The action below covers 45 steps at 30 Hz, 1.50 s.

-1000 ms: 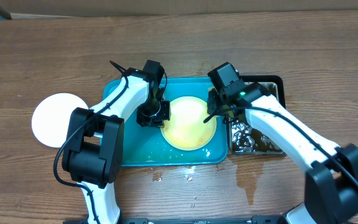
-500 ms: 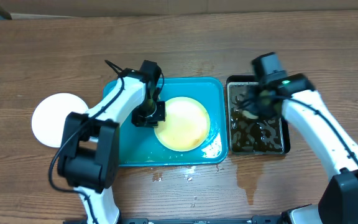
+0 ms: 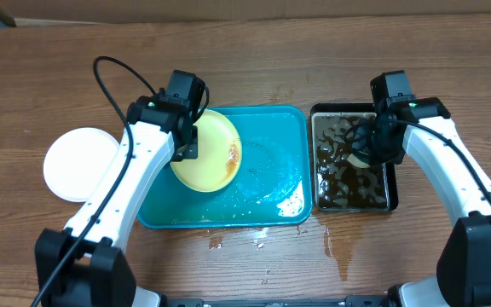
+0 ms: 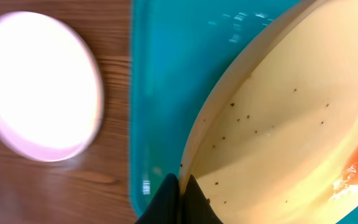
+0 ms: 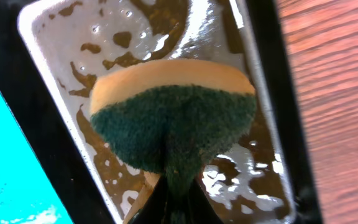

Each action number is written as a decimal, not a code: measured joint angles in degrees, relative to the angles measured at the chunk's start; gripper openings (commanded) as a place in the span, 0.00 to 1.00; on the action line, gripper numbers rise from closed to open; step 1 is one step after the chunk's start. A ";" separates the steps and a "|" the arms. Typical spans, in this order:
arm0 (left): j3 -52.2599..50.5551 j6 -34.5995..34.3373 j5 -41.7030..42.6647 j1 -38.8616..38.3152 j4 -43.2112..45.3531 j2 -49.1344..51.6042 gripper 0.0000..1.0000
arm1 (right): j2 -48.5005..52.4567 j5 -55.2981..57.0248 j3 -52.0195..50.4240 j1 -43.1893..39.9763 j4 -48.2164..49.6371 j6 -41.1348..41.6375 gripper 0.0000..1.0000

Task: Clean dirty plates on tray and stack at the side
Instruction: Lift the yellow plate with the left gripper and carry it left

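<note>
Several things could go wrong from here, biggest first.

Surface [image 3: 58, 68]: a puddle [image 3: 339, 243] lies on the wood just near of the pan. More drips from plate or sponge would spread the wet toward where plates get stacked.

Tray [image 3: 271, 162]: it is wet and glossy, so a plate set back on it could slide.

Pan [image 3: 351, 108], just right of the tray, holds brown water. A sponge loaded there may carry dirt back to a plate rather than lift it off.

Yellow plate [image 3: 207, 153]: it hangs tilted over the tray's left end, pinched only at its rim by the left gripper [image 4: 180, 190], whose jaws are closed on that thin edge. A wet rim held at one spot may pivot or slip out, dropping the plate onto the tray.

White plate [image 3: 79, 164]: it sits on the surface left of the tray, apart from it. A careless set-down could land off-centre or knock it. Whether another plate lies under it I cannot tell.

Sponge [image 5: 173, 118]: it is clamped in the right gripper [image 5: 171, 186] over the pan and folded by the squeeze, so it may drip.

Smallest: an orange-brown smear [image 4: 353, 169] and dark specks [image 4: 247, 118] show on the yellow plate. Stacking it now would likely soil the white one.
</note>
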 measured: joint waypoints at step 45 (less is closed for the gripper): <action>0.00 -3.06 -33.59 -14.29 -0.83 -2.45 0.04 | 2.89 -11.80 -6.29 0.00 5.40 -1.03 0.04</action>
